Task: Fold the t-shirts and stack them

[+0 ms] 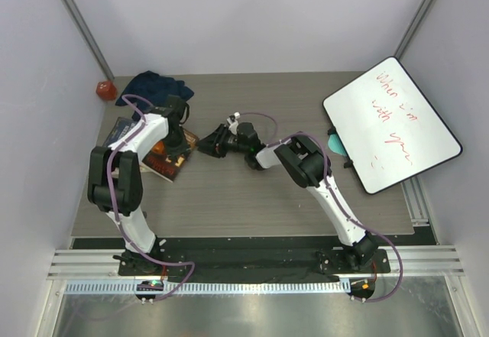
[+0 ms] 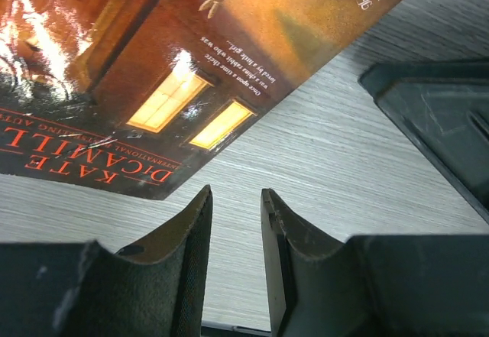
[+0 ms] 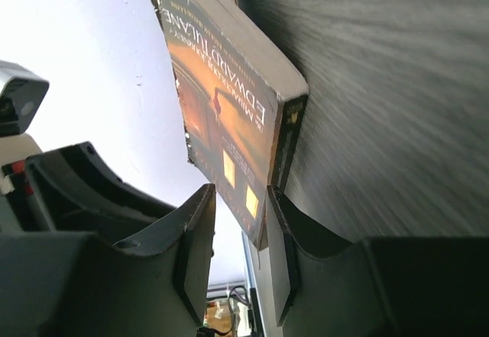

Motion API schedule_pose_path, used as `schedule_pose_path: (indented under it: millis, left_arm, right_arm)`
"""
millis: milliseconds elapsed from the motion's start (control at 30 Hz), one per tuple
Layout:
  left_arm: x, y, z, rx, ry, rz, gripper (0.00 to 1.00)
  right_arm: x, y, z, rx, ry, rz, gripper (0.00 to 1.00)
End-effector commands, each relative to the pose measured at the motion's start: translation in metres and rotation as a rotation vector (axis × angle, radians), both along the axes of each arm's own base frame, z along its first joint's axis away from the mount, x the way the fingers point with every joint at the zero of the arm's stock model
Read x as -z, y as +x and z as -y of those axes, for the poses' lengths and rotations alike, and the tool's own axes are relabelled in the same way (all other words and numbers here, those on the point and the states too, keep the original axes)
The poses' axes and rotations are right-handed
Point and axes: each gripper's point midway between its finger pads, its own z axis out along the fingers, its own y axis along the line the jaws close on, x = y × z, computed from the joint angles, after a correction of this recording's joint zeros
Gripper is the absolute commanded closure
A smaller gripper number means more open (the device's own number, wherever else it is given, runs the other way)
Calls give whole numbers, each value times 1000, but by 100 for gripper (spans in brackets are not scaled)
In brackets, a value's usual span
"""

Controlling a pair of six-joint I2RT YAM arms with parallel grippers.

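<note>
Beyond the book (image 1: 170, 157), the t-shirts (image 1: 157, 86) lie heaped; left gripper (image 2: 235, 196), parted and empty beside the book, and right gripper (image 3: 238, 192), jaws at its corner, grip undeterminable, would best leave it, pinch one garment's edges and spread it flat.

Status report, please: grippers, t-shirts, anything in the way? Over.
Left gripper open, empty. Right gripper at book corner, grip unclear. T-shirt bunched far left, not held, behind book.
</note>
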Motion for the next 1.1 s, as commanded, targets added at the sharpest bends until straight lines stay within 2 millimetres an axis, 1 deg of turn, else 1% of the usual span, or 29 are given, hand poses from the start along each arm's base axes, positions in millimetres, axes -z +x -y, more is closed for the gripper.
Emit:
schedule_pose_path:
  millis: [0, 33, 67, 100, 133, 167, 200, 233, 267, 300, 333, 367, 433, 467, 500, 533, 600, 700, 733, 767, 833, 1067]
  left_arm:
    - [5, 1, 1, 35, 46, -12, 68]
    - [10, 2, 1, 39, 54, -23, 74]
    - [12, 2, 2, 42, 64, -28, 79]
    - [14, 5, 4, 32, 67, -29, 84]
    - [19, 5, 5, 29, 68, -40, 90]
    - [23, 8, 8, 31, 66, -37, 92]
    - [23, 13, 11, 23, 61, -27, 97]
    - [24, 18, 14, 23, 58, -17, 100]
    - [30, 19, 17, 25, 61, -28, 100]
    - [29, 26, 21, 22, 56, -13, 100]
    - [31, 29, 21, 20, 70, -13, 100]
    - [36, 30, 24, 27, 87, -20, 100]
    - [37, 36, 30, 36, 114, -9, 100]
    - [42, 37, 30, 37, 131, -19, 100]
    - [41, 39, 32, 39, 141, -10, 100]
    - [42, 38, 34, 39, 159, -11, 100]
    - [45, 39, 29, 27, 203, -6, 100]
    - [51, 36, 24, 11, 242, -22, 100]
    - [53, 33, 21, 8, 258, -36, 100]
    - [54, 32, 18, -1, 273, -41, 100]
    - [55, 30, 11, -13, 312, -55, 100]
    - [51, 31, -2, -43, 398, -68, 100]
  right_arm:
    - [11, 11, 37, 64, -26, -29, 63]
    - [18, 8, 47, 77, -29, -43, 63]
    - [16, 12, 57, 97, -20, -49, 63]
    - [9, 18, 68, 121, -9, -42, 64]
    - [11, 17, 79, 136, -14, -48, 64]
    - [10, 17, 85, 143, -17, -44, 64]
    - [3, 21, 94, 161, -13, -35, 64]
    - [7, 17, 100, 165, -23, -45, 64]
    - [5, 16, 104, 168, -24, -42, 65]
    - [-1, 17, 108, 172, -18, -33, 65]
    - [1, 14, 112, 171, -20, -37, 64]
    - [1, 13, 114, 173, -20, -38, 65]
    - [0, 10, 116, 170, -15, -36, 65]
    - [1, 9, 116, 167, -14, -41, 65]
    - [0, 8, 116, 167, -7, -44, 65]
    - [0, 8, 116, 168, 5, -42, 65]
    - [0, 7, 116, 169, 23, -49, 65]
    - [-2, 6, 116, 166, 70, -63, 65]
    - [-8, 7, 116, 163, 95, -47, 65]
    - [-6, 6, 116, 163, 108, -65, 66]
    - [-10, 8, 117, 162, 129, -55, 66]
    - [-15, 10, 119, 156, 145, -52, 66]
